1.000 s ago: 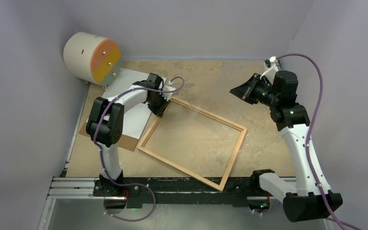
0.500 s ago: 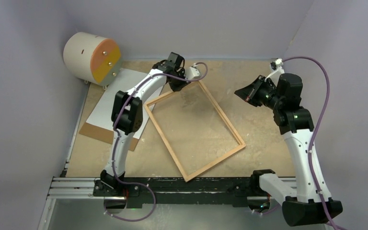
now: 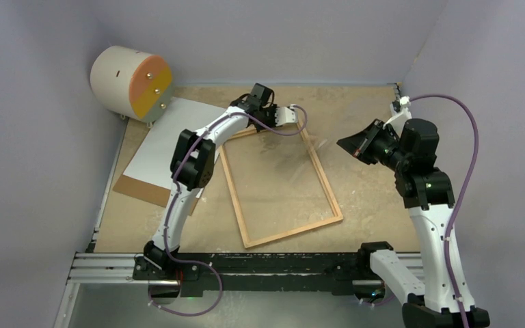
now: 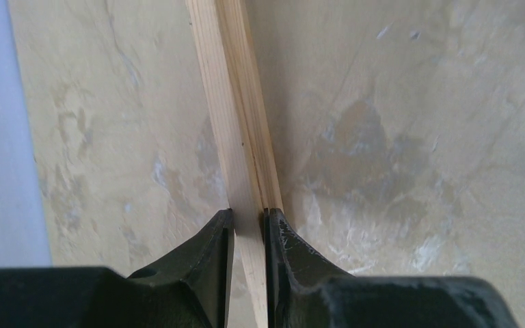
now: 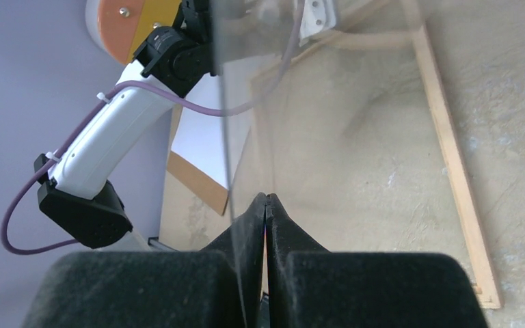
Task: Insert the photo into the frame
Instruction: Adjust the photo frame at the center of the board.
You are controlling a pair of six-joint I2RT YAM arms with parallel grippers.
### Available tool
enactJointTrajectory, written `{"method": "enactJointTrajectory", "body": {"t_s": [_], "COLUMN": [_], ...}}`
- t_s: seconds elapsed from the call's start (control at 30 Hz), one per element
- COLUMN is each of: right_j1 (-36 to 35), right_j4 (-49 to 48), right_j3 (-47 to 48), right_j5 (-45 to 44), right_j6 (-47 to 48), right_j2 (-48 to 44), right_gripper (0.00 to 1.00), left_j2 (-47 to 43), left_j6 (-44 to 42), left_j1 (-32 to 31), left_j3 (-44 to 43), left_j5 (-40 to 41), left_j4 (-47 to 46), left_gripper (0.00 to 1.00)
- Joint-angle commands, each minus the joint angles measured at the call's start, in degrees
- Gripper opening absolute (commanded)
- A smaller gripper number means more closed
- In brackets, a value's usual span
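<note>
The thin light-wood frame point(image 3: 328, 184) lies flat mid-table, its long sides running near to far. My left gripper point(image 3: 277, 123) is shut on its far rail; in the left wrist view the black fingers point(image 4: 248, 212) clamp the wooden strip point(image 4: 229, 102). The photo point(image 3: 171, 137) lies white side up at the back left, left of the frame. My right gripper point(image 3: 342, 145) hovers right of the frame, shut point(image 5: 266, 198) on a clear pane point(image 5: 246, 102) that stands almost edge-on. The frame's rail point(image 5: 451, 150) shows beyond it.
A brown backing board point(image 3: 143, 188) lies under the photo, its near edge sticking out. A white drum with an orange face point(image 3: 130, 82) stands in the back left corner. Grey walls close in the table on three sides. A metal rail point(image 3: 260, 263) runs along the near edge.
The left gripper has carried the frame's far rail back and to the right, swinging the frame from a diagonal to nearly upright. The right arm has drifted a little to the right.
</note>
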State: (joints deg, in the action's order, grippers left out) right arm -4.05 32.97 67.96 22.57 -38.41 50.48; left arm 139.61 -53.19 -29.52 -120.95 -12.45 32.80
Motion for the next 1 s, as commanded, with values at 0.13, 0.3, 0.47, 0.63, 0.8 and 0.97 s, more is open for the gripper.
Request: {"method": "enactJointTrajectory", "body": {"t_s": [0.13, 0.3, 0.47, 0.63, 0.8, 0.97], "right_j1": [0.3, 0.3, 0.3, 0.3, 0.3, 0.3], "right_j4": [-2.3, -3.0, -3.3, -4.0, -3.6, -3.5], "right_j3": [-2.2, -3.6, -4.0, -4.4, -3.6, -2.8], "right_j5": [4.5, 4.4, 3.0, 2.0, 1.0, 0.8], "right_j6": [-2.8, -2.2, -0.7, -0.4, -0.2, -0.4], "right_j2": [-0.7, -0.7, -0.9, -1.6, -2.0, -1.9], "right_gripper": [0.00, 0.00, 0.00, 0.00, 0.00, 0.00], "left_j2": [-4.2, -16.5, -28.0, -33.8, -31.1, -29.4], "left_j6": [3.1, 14.3, 25.2, 34.6, 38.4, 38.5], "left_j1": [-2.1, -0.1, 1.3, 1.7, 3.0, 3.7], "left_j3": [0.1, 10.2, 25.8, 41.6, 45.2, 46.4], "left_j5": [-7.0, 1.3, 8.6, 5.2, 3.5, 3.6], "left_j4": [-8.1, -15.8, -11.9, -7.9, -6.6, -7.5], "left_gripper": [0.29, 0.53, 0.63, 0.70, 0.69, 0.62]}}
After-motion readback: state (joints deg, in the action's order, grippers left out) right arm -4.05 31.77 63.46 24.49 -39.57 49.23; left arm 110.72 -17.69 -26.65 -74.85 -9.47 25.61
